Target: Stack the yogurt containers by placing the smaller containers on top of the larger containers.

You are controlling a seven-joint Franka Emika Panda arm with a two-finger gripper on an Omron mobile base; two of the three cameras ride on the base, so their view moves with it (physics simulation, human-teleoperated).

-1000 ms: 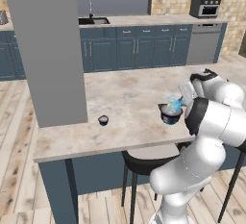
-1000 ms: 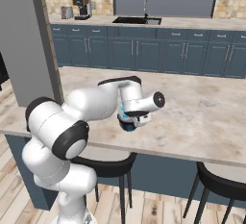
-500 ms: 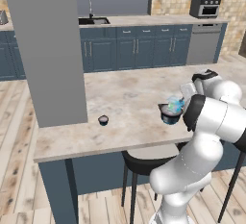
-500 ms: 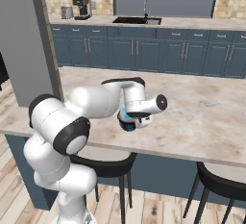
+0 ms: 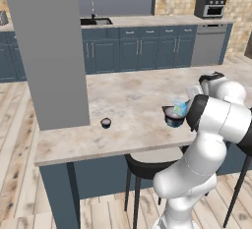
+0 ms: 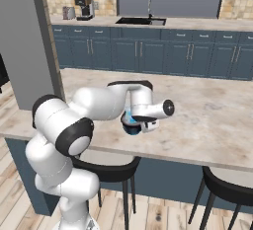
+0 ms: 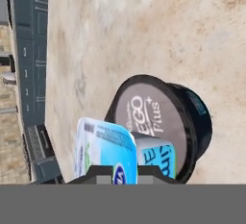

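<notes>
On the marble-look island counter (image 5: 128, 95), the wide dark yogurt cup (image 7: 168, 122) stands near the front edge. Its dark greyish-brown lid carries white lettering of which "GO" and "Plus" can be read; the rest is hidden or too blurred. The light-blue boxy container (image 7: 108, 153) lies tilted across the edge of that lid in the hand view, touching it, its white-and-blue label showing a dark blue oval mark and partial blue letters that cannot be made out. The gripper (image 7: 117, 172) is nearly closed, its jaws pinching the blue container between them. In the left base view, the blue container (image 5: 180, 108) sits over the dark cup (image 5: 173, 120) beside the arm's elbow. The tiny dark cup (image 5: 105, 122) with a pale top stands well apart, near the grey pillar (image 5: 49, 51).
</notes>
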